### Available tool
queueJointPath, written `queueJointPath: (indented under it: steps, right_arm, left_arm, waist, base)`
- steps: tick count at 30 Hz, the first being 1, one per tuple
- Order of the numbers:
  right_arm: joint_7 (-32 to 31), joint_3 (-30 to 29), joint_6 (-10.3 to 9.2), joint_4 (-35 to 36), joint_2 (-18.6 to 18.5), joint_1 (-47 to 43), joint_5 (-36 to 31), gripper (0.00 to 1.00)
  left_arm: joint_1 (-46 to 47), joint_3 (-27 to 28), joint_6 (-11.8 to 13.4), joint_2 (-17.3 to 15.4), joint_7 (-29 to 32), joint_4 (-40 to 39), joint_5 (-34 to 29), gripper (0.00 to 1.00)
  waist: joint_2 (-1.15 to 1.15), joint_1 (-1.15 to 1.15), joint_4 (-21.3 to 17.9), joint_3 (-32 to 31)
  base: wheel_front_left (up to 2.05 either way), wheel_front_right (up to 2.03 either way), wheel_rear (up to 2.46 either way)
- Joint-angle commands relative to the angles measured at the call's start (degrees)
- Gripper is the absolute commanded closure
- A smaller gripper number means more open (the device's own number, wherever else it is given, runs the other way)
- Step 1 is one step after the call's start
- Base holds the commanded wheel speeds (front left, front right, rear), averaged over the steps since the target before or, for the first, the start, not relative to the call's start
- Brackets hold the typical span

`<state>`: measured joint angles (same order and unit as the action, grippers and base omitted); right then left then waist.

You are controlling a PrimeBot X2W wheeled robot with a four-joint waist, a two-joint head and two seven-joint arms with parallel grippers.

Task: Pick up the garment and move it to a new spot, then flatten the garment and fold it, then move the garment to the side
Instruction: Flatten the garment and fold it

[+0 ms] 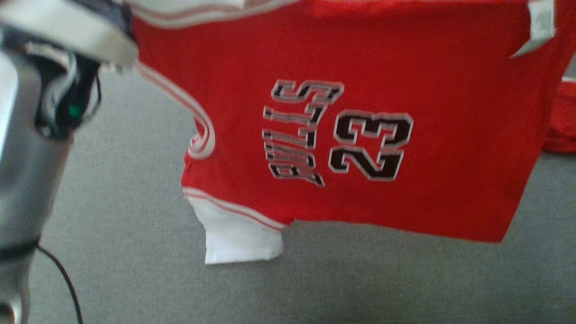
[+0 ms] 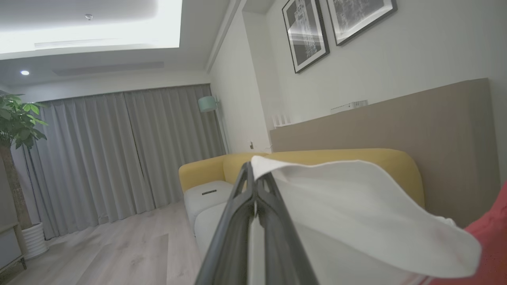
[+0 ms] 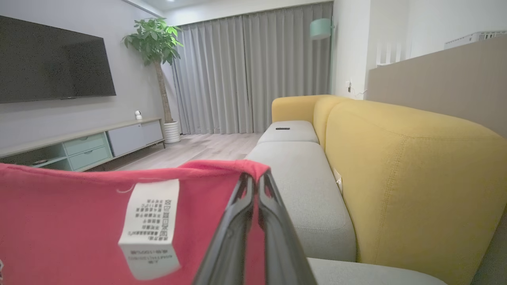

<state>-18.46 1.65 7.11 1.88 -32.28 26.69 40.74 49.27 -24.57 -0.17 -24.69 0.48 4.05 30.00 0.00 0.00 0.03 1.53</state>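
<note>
The garment is a red jersey with white trim, a black "23" and a white sleeve. It hangs spread out above a grey seat. In the left wrist view my left gripper is shut on the white sleeve edge, with a bit of red cloth at the right. In the right wrist view my right gripper is shut on the red hem, beside a white care label. My pale left arm shows at the head view's left.
A yellow sofa back and grey seat cushions lie ahead, with a dark remote on the far cushion. More red cloth lies at the right. A TV, low cabinet and potted plant stand across the room.
</note>
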Motion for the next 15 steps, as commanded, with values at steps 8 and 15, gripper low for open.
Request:
queueJointPath:
  steps: [8, 15]
  right_arm:
    - [2.1, 7.9, 0.37, -16.1, 1.7, 29.1, -1.5, 1.0]
    - [11.4, 12.8, 0.37, -27.7, 1.9, 46.8, -3.2, 1.0]
  left_arm:
    - [28.0, -0.2, -1.9, 3.4, -4.8, 16.8, -7.1, 1.0]
    - [45.7, -1.0, 1.0, 7.6, -14.6, 28.3, -14.5, 1.0]
  waist:
    - [0.0, 0.0, -0.9, 16.1]
    - [0.0, 0.0, -0.4, 24.5]
  base:
    - [0.0, 0.0, 0.0]
    - [0.0, 0.0, 0.0]
